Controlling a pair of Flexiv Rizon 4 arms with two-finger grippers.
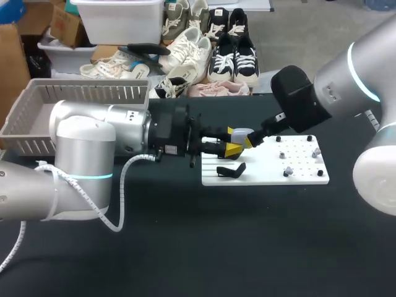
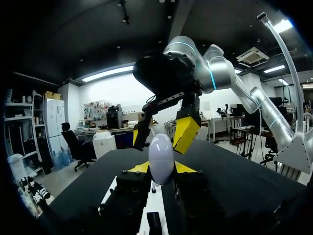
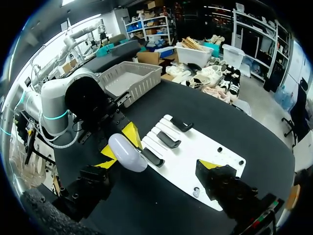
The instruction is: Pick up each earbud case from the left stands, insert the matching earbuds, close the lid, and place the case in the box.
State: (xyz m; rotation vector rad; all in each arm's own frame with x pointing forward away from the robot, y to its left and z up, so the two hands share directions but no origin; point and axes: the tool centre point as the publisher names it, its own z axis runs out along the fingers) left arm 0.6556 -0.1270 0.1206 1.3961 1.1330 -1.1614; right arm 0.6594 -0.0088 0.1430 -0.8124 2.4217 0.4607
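Gripping the pale earbud case [image 2: 161, 157] from two sides, the left gripper [image 1: 230, 142] holds it above the left end of the white stand board [image 1: 297, 176]. The right gripper [image 3: 156, 164] hangs just beside the case, fingers spread wide and empty. The grey basket [image 1: 37, 117] sits well apart.

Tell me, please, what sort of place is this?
Probably a robotics lab or test bench: the robot's left arm and right arm are over a black table with a white stand board, an earbud case and a grey basket.
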